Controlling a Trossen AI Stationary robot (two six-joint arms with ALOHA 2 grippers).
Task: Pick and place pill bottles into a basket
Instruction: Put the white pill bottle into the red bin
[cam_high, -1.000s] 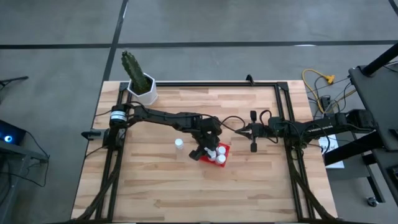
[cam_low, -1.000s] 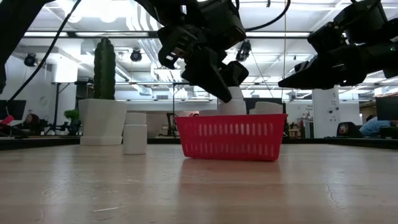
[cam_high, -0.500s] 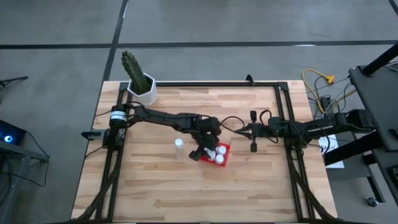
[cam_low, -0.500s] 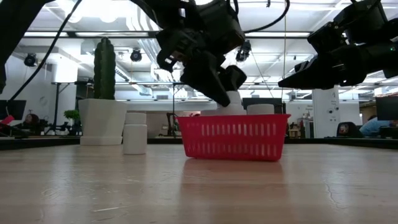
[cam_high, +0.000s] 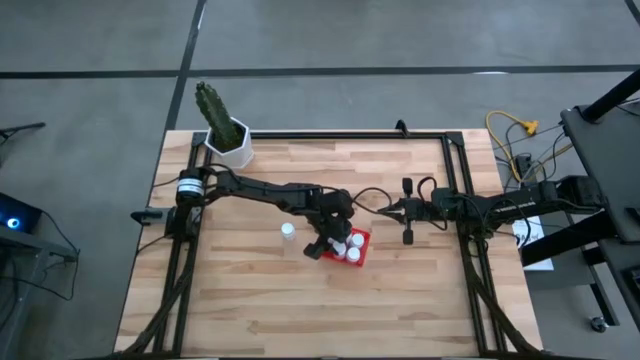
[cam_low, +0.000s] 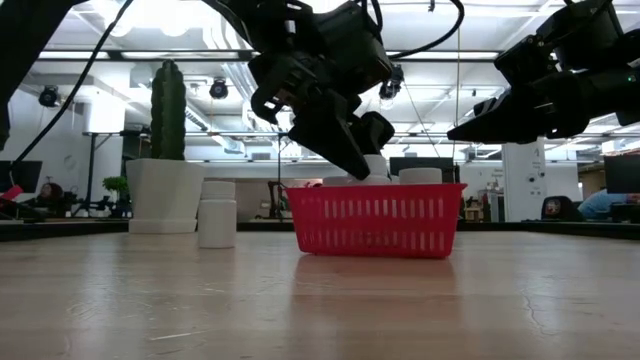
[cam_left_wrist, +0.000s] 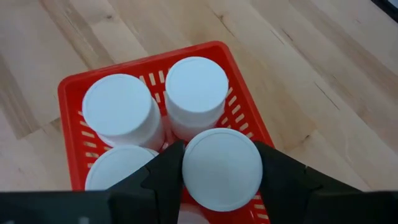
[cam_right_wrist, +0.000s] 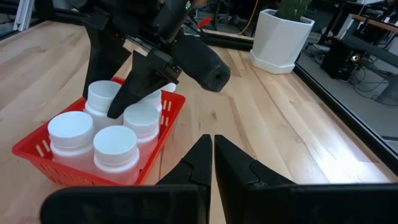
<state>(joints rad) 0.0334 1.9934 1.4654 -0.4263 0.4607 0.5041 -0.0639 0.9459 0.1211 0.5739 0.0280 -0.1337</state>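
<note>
The red basket (cam_high: 350, 250) stands mid-table and holds several white pill bottles (cam_left_wrist: 122, 114). My left gripper (cam_left_wrist: 222, 171) is over the basket's left part (cam_low: 350, 150), shut on one more white bottle (cam_low: 376, 165). That bottle's top stands a little above its neighbours. Its lower part is hidden behind the basket wall (cam_low: 375, 215). One bottle (cam_high: 288, 231) stands alone on its base on the table, left of the basket. My right gripper (cam_right_wrist: 213, 146) is shut and empty, held above the table to the right of the basket (cam_high: 388, 209). My left gripper pinches the bottle between its two fingers (cam_left_wrist: 163, 169), one on each side just under the white cap (cam_left_wrist: 222, 168). The fingers come from above, slanting down from the table's left. The bottle stands upright inside the basket. Whether its base rests on the basket floor is hidden.
A white hexagonal pot with a cactus (cam_high: 230, 140) stands at the table's far left corner. A dark rail frame (cam_high: 350, 135) runs along the table's far and side edges. Bare wood lies in front of the basket (cam_high: 330, 310).
My left gripper has gone down with the bottle, still shut on it. The bottle has sunk from above the basket's rim to among the other bottles, staying upright.
</note>
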